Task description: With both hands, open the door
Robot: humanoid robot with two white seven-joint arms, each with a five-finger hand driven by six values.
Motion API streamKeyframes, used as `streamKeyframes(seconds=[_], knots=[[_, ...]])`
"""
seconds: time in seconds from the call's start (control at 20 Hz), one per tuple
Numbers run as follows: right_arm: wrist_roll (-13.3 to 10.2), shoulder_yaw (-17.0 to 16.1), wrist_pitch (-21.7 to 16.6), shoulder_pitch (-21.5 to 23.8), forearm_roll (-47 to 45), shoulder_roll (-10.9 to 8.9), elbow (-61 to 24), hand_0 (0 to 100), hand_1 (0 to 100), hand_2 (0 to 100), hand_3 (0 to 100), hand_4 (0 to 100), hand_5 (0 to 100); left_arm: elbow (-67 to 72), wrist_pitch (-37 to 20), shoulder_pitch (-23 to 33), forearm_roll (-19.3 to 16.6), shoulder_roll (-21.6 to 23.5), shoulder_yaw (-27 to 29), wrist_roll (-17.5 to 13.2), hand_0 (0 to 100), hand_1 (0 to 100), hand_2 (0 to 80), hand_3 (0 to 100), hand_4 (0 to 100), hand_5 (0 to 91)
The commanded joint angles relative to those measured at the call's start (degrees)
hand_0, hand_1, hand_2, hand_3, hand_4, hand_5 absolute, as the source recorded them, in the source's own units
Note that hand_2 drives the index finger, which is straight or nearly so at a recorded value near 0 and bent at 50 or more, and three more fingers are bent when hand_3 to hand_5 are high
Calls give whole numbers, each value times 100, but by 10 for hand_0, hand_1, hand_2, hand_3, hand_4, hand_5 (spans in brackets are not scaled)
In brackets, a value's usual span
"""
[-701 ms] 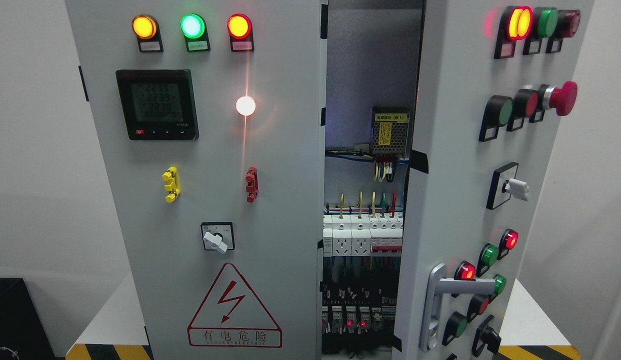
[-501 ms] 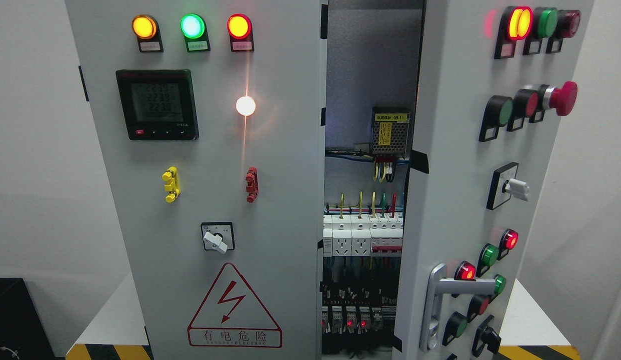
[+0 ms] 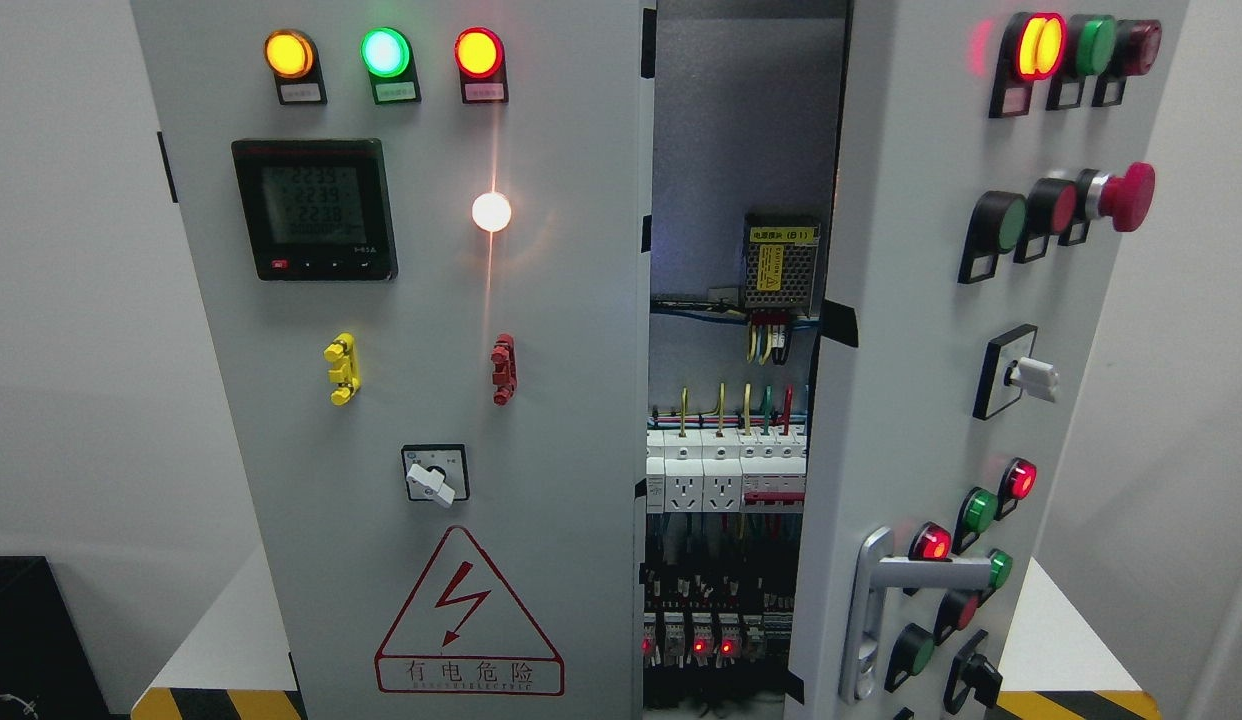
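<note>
A grey electrical cabinet fills the head view. Its right door point(image 3: 921, 400) stands swung partly outward, with a silver lever handle point(image 3: 886, 600) near its lower left edge. The left door point(image 3: 431, 330) lies flat and carries three lit lamps, a digital meter point(image 3: 314, 208) and a rotary switch point(image 3: 436, 474). Between the doors a gap shows the inside: a power supply point(image 3: 779, 262), white breakers point(image 3: 726, 470) and wiring. Neither of my hands nor arms shows anywhere.
The right door bears lit indicator lamps, push buttons, a red emergency stop point(image 3: 1126, 196) and a selector switch point(image 3: 1031, 375). The cabinet stands on a white base point(image 3: 221, 640) with yellow-black hazard stripes. A black object point(image 3: 26, 630) sits at lower left.
</note>
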Motion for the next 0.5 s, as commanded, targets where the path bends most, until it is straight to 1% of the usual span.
streamKeyframes(seconds=[0.0,0.1,0.2,0.35,0.4,0.45], knots=[[2,0,-1,0,-6,0,-5,0,0,0,0,0,0,-3465,13,536,193,701,-303,5,0,0,0,0,0,0],[2,0,-1,0,3,-9,-5,0,0,0,0,0,0,-4212,13,546,412,789,-311,5,0,0,0,0,0,0],[11,0,-1,0,-6,0,-5,0,0,0,0,0,0,-4916,13,546,702,1025,-573,5,0,0,0,0,0,0],[2,0,-1,0,-6,0,-5,0,0,0,0,0,0,-6075,40,528,1264,1692,-1232,14,0,0,0,0,0,0],[11,0,-1,0,-6,0,-5,0,0,0,0,0,0,-6410,31,519,1396,1947,-1417,14,0,0,0,0,0,0],[2,0,-1,0,3,0,-5,0,0,0,0,0,0,-6718,13,484,1450,2193,-1549,14,0,0,0,0,0,0]])
